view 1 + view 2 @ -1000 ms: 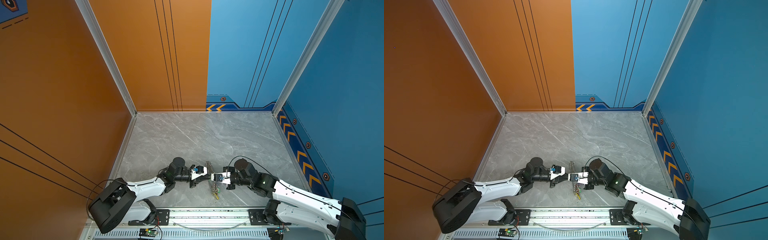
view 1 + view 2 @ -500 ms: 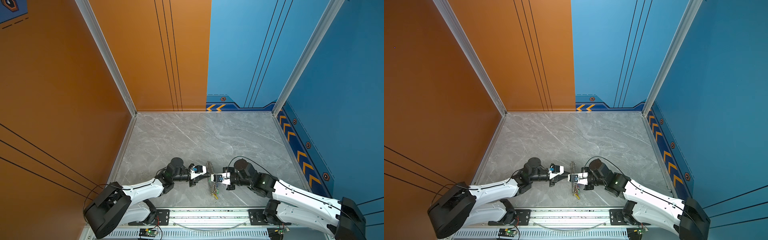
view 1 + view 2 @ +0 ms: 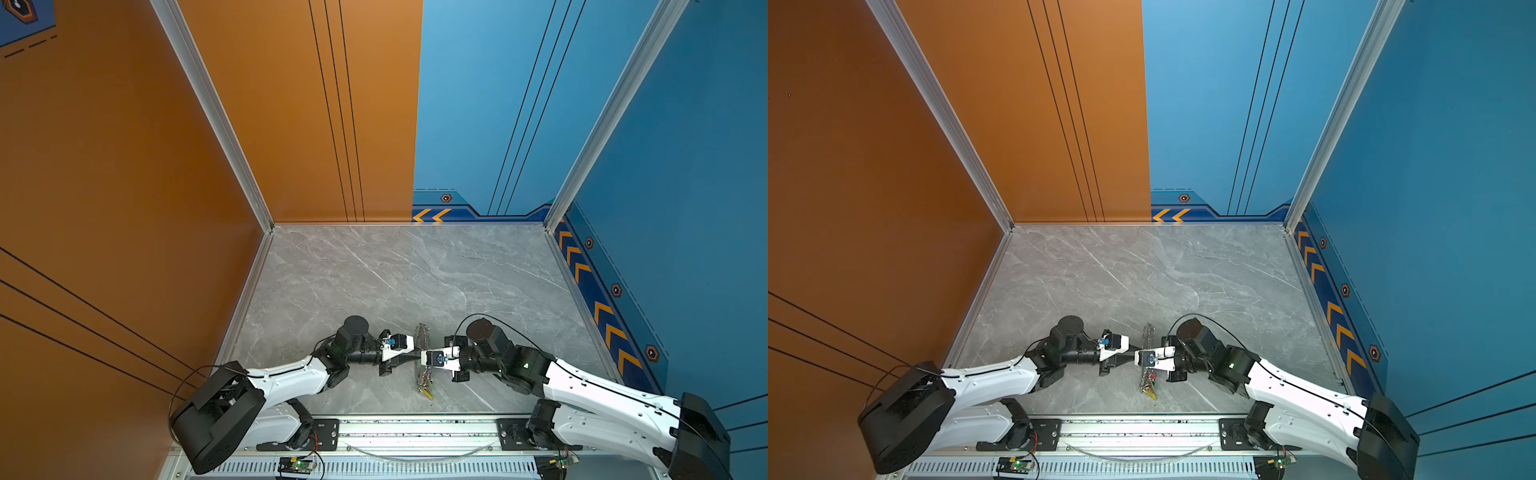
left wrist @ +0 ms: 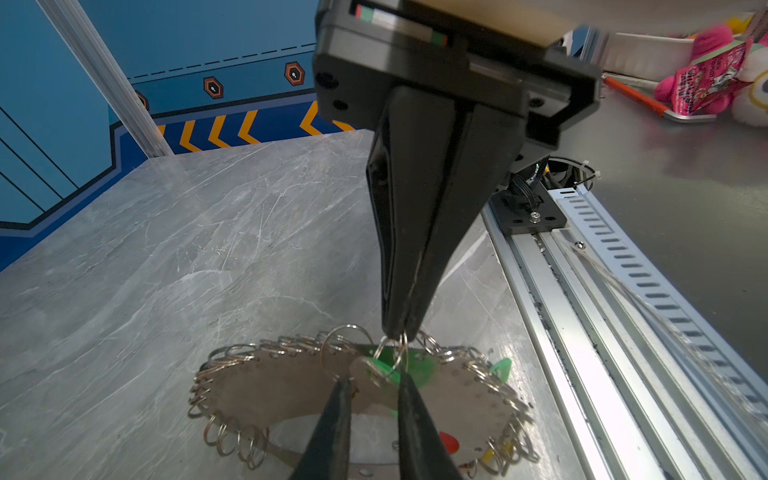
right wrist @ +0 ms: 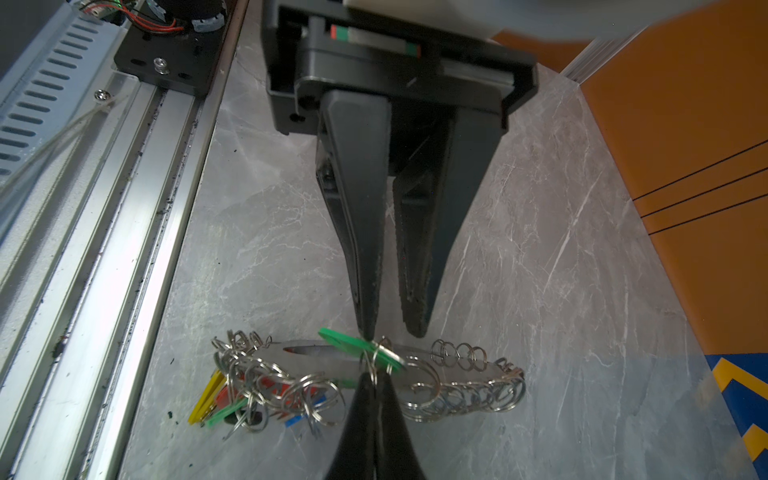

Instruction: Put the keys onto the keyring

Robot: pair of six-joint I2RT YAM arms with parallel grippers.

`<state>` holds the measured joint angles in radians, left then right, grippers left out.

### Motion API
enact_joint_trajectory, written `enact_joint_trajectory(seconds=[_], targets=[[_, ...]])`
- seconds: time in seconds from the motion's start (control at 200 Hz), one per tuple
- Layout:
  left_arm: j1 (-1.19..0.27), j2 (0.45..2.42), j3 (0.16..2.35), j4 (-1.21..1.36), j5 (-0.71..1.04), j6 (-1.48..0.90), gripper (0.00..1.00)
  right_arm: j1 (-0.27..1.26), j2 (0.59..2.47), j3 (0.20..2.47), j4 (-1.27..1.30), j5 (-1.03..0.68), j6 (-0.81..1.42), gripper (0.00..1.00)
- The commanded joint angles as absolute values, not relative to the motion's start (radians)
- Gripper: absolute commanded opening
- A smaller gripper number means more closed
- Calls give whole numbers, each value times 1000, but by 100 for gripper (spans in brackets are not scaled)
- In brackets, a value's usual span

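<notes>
Keyring (image 4: pixel 270 386) sits between the 2 grippers, close to the front rail (image 5: pixel 124 208) of the grey marble table (image 3: pixel 374 270). It shows edge-on in both top views.

Right gripper (image 5: pixel 374 380): fingers pressed together, pinching a small split ring (image 4: pixel 401 349) that carries the green key (image 5: pixel 353 343).

Left gripper (image 5: pixel 390 330): narrow gap between the tips, nothing seen clamped. 1 fingertip is right at the green tag.

Other keys (image 5: pixel 216 399) with yellow, red, green and blue tags bunch at the keyring end nearest the rail.

Whether the keyring rests on the table: cannot tell.
</notes>
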<state>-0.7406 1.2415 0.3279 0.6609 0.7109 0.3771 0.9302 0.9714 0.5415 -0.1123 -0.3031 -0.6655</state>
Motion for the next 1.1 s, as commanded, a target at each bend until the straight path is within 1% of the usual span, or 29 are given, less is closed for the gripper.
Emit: enact_joint_trajectory(seconds=[0.0,0.095,0.4,0.796,1.096], targets=[[-752,1255,327,655,734,388,21,936,974,557,-94,-334,-670,0],[-754,1261,331,655,732,390,18,936,976,558,-91,-340,-671,0],[-761,1271,334,654,732,388,16,943,1006,565,-75,-338,-666,0],[-761,1279,342,646,726,395,2,928,979,561,-66,-295,-640,0],[-759,1266,334,644,650,413,0,885,930,537,-1,-279,-577,0]])
